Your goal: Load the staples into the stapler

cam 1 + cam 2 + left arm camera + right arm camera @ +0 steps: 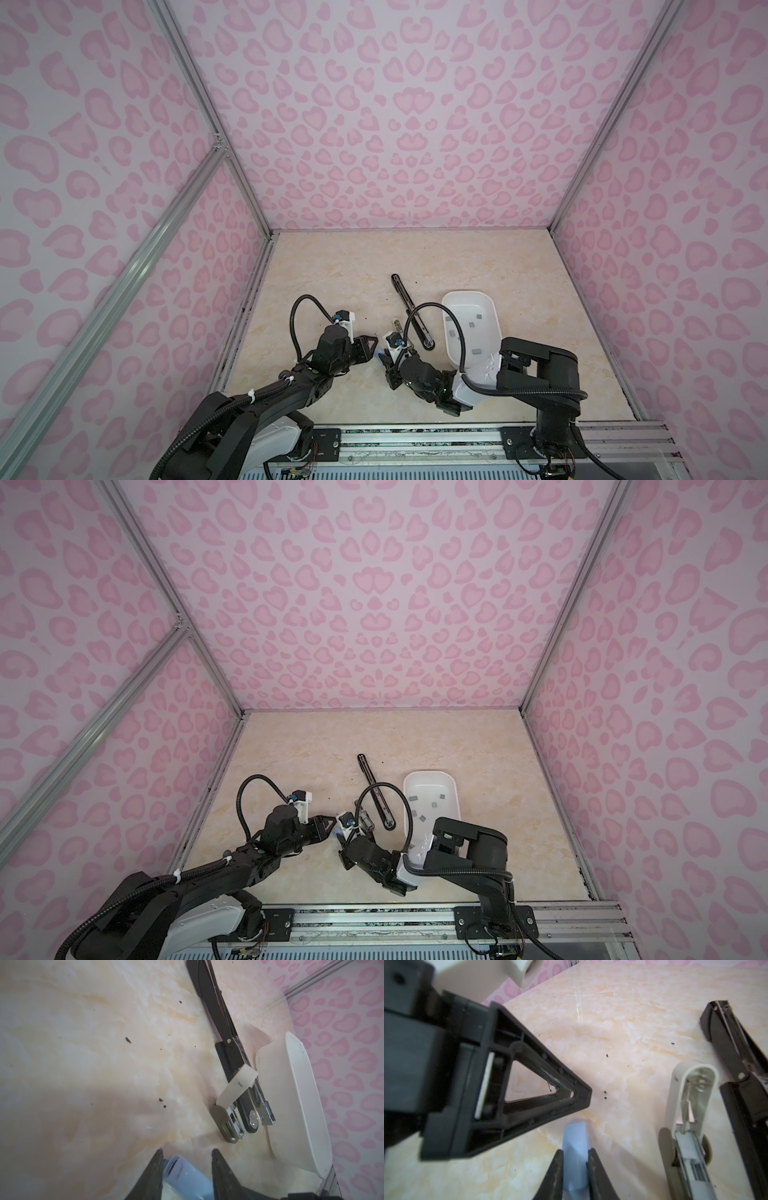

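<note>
Right gripper point(575, 1150) clamped on the blue stapler point(575, 1136); left gripper point(187, 1149), jaws apart, straddles its end from nine o'clock. Staples point(471, 325) lie in the white tray point(465, 303), two o'clock. Best: hold firm, pinch only the lid, hinge it open slowly.

No writing, brand, number or sign can be read in any view. The cream plastic lid of the small open stapler point(236, 1086) bears 1 tiny dark mark in the left wrist view, too small to make out. The pink blotch-patterned walls point(395, 124) show only their printed shapes, no lettering.
</note>
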Controlling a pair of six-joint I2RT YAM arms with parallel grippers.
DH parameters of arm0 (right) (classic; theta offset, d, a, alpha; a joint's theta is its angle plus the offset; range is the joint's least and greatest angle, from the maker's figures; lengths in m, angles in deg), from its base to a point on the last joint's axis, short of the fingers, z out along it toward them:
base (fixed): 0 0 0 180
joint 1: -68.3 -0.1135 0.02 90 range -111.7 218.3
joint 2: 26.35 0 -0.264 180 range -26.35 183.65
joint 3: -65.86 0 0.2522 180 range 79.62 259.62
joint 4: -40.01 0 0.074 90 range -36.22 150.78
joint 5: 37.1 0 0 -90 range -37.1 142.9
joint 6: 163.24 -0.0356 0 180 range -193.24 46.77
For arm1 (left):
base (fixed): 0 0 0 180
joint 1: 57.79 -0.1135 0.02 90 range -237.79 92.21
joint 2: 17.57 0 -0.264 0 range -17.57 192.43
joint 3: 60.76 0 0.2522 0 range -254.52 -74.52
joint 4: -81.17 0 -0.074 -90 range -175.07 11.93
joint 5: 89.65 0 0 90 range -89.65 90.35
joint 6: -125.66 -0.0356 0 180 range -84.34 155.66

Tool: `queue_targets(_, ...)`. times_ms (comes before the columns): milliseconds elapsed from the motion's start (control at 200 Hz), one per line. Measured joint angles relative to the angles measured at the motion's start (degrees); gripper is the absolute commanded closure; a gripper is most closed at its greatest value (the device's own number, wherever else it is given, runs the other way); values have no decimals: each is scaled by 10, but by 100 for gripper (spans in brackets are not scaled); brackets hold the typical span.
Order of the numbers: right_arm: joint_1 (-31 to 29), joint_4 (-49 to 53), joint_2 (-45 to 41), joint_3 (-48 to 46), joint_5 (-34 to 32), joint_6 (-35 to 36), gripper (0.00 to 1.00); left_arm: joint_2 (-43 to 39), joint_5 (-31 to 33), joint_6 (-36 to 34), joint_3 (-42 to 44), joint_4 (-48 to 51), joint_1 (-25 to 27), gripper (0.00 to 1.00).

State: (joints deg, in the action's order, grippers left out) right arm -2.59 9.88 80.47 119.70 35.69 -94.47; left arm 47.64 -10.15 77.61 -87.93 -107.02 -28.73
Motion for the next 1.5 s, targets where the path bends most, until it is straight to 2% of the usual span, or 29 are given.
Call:
queue_targets(235, 8, 87, -22, 34, 3, 15, 75, 0, 4, -5, -10, 16, 0, 60)
queue_targets(435, 7, 96, -19, 29, 3, 19, 76, 8, 5, -6, -10, 20, 0, 59)
queue_targets(550, -2, 44, 16, 12, -4, 10, 79, 16, 4, -6, -7, 12, 0, 59)
queue_targets(745, -8, -145, 74, -39, -25, -30, 79, 30, 4, -5, 10, 4, 0, 59)
queue_targets(845, -10, -176, 70, -57, -23, -36, 79, 28, 4, -5, 11, 2, 0, 60)
queue_targets(1210, 3, 34, 6, 33, -29, -12, 72, 5, 19, -13, -10, 15, 0, 57)
queue_targets(1500, 9, 134, -61, 47, -49, 14, 61, -9, 28, -15, -42, 49, 0, 52)
